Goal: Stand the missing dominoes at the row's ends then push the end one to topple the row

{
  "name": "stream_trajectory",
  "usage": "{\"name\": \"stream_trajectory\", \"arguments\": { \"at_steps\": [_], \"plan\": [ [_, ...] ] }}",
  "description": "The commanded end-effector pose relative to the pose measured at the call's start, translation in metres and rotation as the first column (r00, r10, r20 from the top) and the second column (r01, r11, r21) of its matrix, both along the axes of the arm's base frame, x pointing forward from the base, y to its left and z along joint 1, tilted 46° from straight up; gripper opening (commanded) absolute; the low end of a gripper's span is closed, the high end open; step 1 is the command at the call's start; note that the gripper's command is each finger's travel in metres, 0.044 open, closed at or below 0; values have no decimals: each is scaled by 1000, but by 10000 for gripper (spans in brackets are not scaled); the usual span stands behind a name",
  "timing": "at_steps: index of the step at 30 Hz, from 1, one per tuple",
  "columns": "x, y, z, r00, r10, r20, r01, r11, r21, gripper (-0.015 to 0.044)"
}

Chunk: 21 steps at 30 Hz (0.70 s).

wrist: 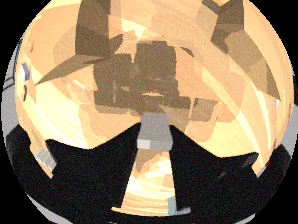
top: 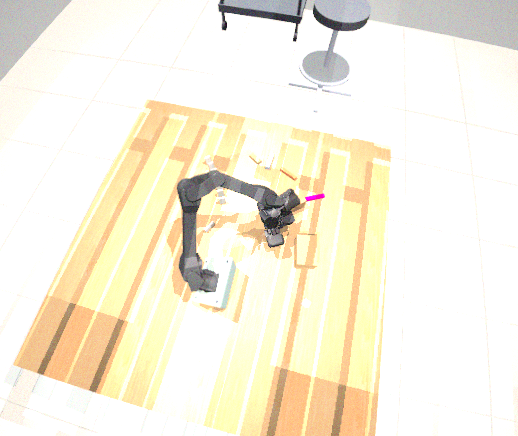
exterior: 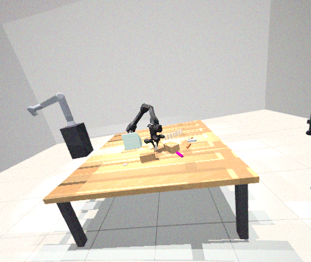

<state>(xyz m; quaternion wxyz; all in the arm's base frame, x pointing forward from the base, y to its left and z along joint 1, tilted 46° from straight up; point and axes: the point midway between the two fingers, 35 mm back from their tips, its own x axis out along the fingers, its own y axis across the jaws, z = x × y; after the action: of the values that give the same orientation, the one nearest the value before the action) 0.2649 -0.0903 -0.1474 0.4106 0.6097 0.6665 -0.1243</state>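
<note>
My gripper (top: 280,231) (exterior: 156,146) (wrist: 154,128) points down in the middle of the table, shut on a pale grey domino (wrist: 155,126) (exterior: 156,148). The domino's lower end is at or near the table top; I cannot tell whether it touches. The row of standing white dominoes (exterior: 173,134) (top: 220,195) is behind the gripper in the exterior view; the arm hides part of it in the top view. Another pale domino (top: 210,226) is apart from the row, towards the arm's base; I cannot tell for sure whether it lies flat.
Wooden blocks (top: 305,250) (exterior: 147,157) (exterior: 171,148) are close to the gripper. A magenta bar (top: 315,197) (exterior: 179,154), orange bars (top: 288,173) (top: 255,158) and a grey-white bar (exterior: 192,140) lie beyond. A pale green box (top: 226,285) (exterior: 131,141) is beside the arm's base.
</note>
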Motion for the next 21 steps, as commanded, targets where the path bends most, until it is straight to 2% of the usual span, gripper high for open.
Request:
{"name": "stream_trajectory", "arguments": {
  "at_steps": [1,8,15,18,21],
  "plan": [
    [2,-18,13,1000,-3,3,3,1000,-5,107],
    [-11,-95,91,1000,1,1,-1,1000,-9,107],
    [-10,-95,96,1000,16,15,-16,1000,-11,107],
    [11,-75,125,951,224,215,-214,974,-68,107],
    [34,-41,163,759,478,442,-440,877,-194,107]
  ]
}}
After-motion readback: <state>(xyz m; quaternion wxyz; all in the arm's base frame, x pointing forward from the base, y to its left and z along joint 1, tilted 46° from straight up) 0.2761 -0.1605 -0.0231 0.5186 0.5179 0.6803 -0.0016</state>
